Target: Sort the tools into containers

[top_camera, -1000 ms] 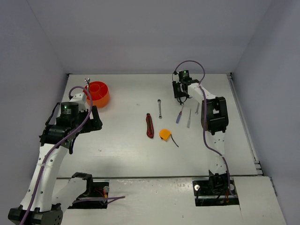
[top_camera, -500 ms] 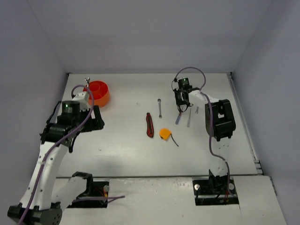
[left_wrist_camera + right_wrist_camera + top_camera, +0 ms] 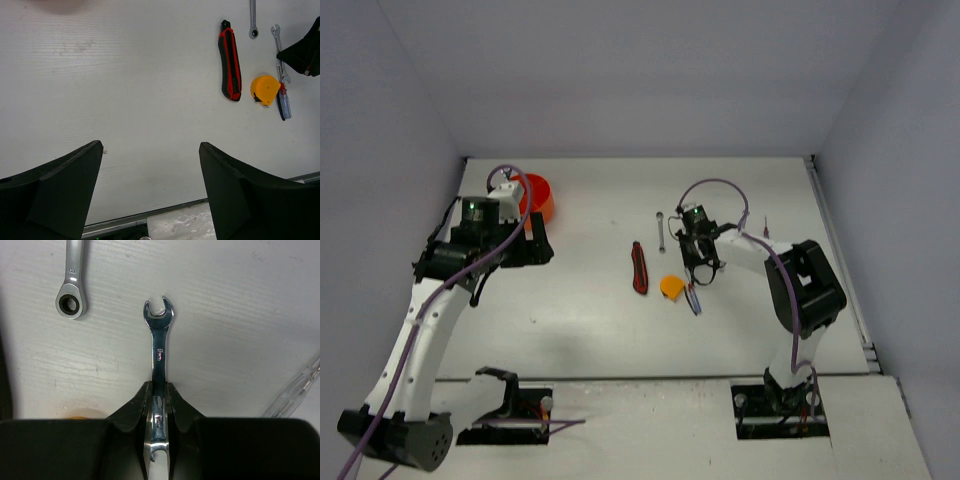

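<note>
as the right gripper (image 3: 159, 392) was caught clamped on the shank of a thin open-ended wrench (image 3: 157, 335), the tool's long axis was seen running straight out from between the fingers, open head pointing away from the wrist. whether it was lifted off the table (image 3: 240, 315) could not be told. a ring-ended wrench (image 3: 73, 287) was left lying just beside it, to the left in the wrist view, not touching.

from above, the orange-red tub (image 3: 542, 205) was picked out well apart from that gripper, away to its left across the table, toward the far left corner. the red-black tool (image 3: 638, 267) and the orange tape measure (image 3: 671, 286) were lying between the two.

the left gripper (image 3: 150, 155) was shown spread wide with nothing held, and the left arm was judged much the nearer to the tub. a long leftward carry was therefore called for, with the wrench's length to be tipped down into the tub.
</note>
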`<state>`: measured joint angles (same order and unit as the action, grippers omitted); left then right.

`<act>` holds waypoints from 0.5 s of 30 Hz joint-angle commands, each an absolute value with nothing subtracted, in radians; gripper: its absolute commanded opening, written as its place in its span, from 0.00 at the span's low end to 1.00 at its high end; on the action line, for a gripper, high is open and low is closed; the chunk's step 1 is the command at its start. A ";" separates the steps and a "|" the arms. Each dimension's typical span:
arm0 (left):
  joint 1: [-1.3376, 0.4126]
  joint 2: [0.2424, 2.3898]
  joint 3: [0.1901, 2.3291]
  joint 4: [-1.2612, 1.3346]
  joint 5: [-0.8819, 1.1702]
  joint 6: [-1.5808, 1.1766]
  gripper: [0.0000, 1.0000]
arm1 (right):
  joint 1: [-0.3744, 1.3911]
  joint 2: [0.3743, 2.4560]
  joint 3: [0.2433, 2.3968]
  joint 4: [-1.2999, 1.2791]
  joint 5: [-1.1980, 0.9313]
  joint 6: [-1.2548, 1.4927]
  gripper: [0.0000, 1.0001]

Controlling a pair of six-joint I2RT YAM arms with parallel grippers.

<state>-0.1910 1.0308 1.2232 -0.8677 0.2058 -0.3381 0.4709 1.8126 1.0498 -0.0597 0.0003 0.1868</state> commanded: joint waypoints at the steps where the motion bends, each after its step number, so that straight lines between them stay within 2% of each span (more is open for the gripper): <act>1: -0.202 1.046 1.276 -0.838 0.231 -0.309 0.75 | 0.473 1.838 1.012 -0.224 -0.025 0.219 0.13; 4: -0.204 1.045 1.279 -0.838 0.236 -0.305 0.75 | 0.475 1.860 1.067 -0.254 -0.022 0.216 0.24; 6: -0.204 1.045 1.281 -0.839 0.239 -0.305 0.75 | 0.479 1.883 1.104 -0.282 -0.012 0.216 0.28; 15: -0.206 1.036 1.270 -0.841 0.250 -0.307 0.75 | 0.483 1.971 1.189 -0.340 -0.009 0.218 0.30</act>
<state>-0.1974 1.0527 1.2255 -0.8677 0.2334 -0.3218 0.4789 1.8861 1.1817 -0.2214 -0.0074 0.2092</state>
